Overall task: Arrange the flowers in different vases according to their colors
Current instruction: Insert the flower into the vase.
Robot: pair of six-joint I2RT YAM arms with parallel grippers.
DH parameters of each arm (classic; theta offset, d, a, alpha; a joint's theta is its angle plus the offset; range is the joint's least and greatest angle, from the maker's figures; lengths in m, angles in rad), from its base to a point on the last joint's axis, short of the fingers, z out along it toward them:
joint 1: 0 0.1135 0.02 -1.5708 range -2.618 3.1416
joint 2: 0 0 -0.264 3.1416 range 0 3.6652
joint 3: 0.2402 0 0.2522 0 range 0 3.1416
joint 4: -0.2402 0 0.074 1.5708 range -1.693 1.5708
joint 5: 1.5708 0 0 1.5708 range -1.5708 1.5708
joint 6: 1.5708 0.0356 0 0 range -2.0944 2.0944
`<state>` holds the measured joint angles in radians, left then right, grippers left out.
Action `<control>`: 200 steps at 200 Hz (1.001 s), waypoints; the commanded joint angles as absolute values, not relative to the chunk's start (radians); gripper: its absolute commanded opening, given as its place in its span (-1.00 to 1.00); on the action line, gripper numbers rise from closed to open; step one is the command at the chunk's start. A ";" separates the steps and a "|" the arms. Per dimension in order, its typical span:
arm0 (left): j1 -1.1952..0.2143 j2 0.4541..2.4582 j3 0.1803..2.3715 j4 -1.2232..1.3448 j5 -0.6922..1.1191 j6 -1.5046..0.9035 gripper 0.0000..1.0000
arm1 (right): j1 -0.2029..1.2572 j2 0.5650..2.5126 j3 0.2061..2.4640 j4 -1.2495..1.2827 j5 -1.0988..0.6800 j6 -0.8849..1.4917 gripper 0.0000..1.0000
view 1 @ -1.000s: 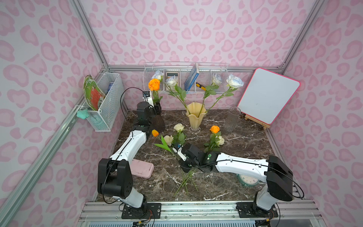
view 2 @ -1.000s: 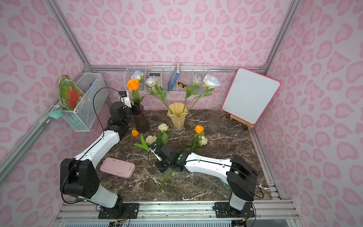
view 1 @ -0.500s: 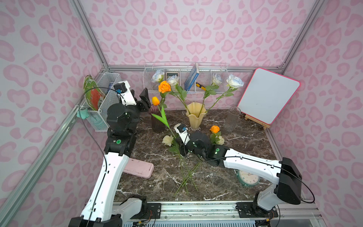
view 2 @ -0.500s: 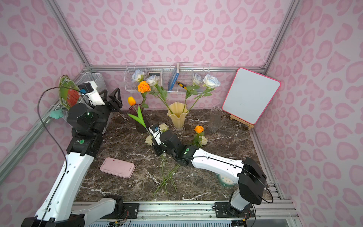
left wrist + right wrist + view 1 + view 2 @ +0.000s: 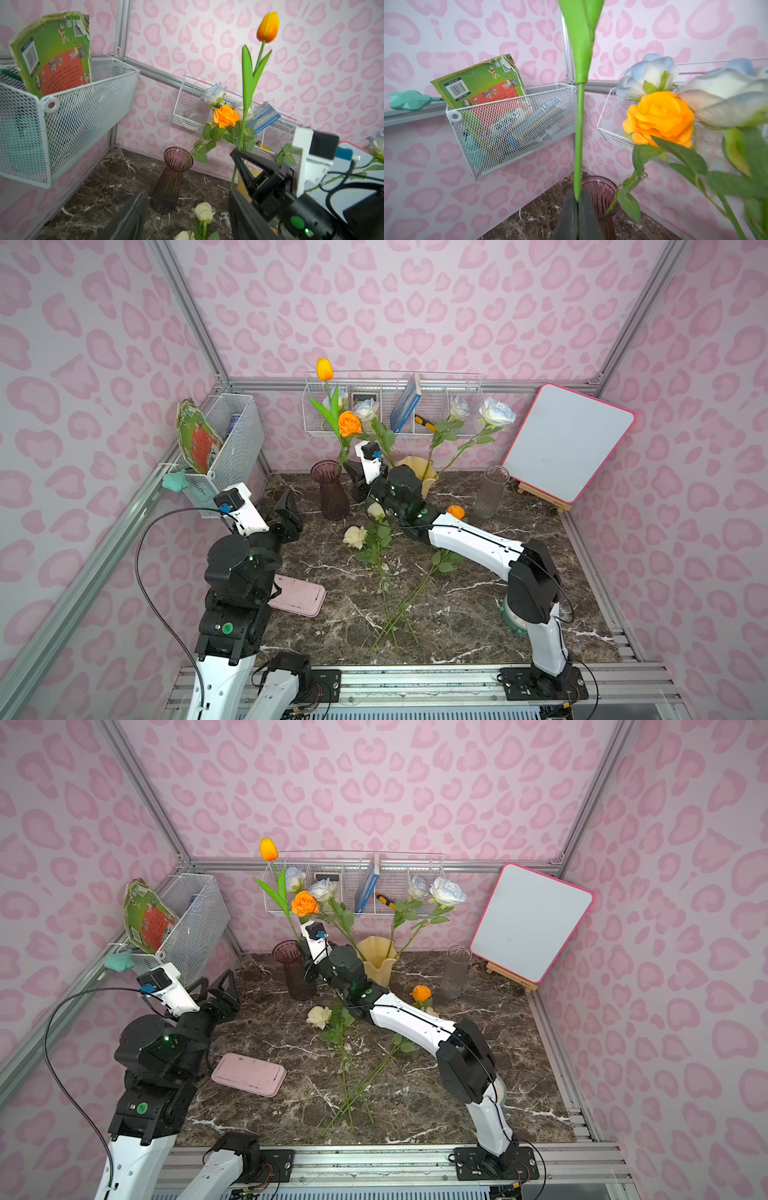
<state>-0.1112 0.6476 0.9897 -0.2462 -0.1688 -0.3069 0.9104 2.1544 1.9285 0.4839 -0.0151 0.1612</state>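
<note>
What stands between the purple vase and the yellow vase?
The right gripper, shut on the orange tulip's stem, stands between them, as both top views show.

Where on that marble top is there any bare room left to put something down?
Bare marble lies between the clear vase, the whiteboard and the right arm, and at the front between the pink case and the crossed stems. Crowded: the back middle, around the purple vase, yellow vase and lying roses.

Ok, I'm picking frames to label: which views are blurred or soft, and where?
Right wrist view: the pale blue rose nearest the lens is smeared out of focus, and the orange rose is soft. Left wrist view: the orange tulip is slightly blurred. In both top views: sharp and evenly lit.
</note>
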 commanded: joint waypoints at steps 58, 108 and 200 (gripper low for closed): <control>-0.110 0.594 0.956 -0.396 -0.175 -0.320 0.31 | 0.863 2.566 2.489 0.563 -0.169 0.309 -1.00; -0.111 0.587 0.935 -0.419 -0.138 -0.349 0.30 | 0.843 2.678 2.533 0.652 -0.141 0.343 -1.00; -0.110 0.718 0.937 -0.428 -0.102 -0.431 0.38 | 0.864 2.566 2.281 0.830 -0.175 0.358 -1.00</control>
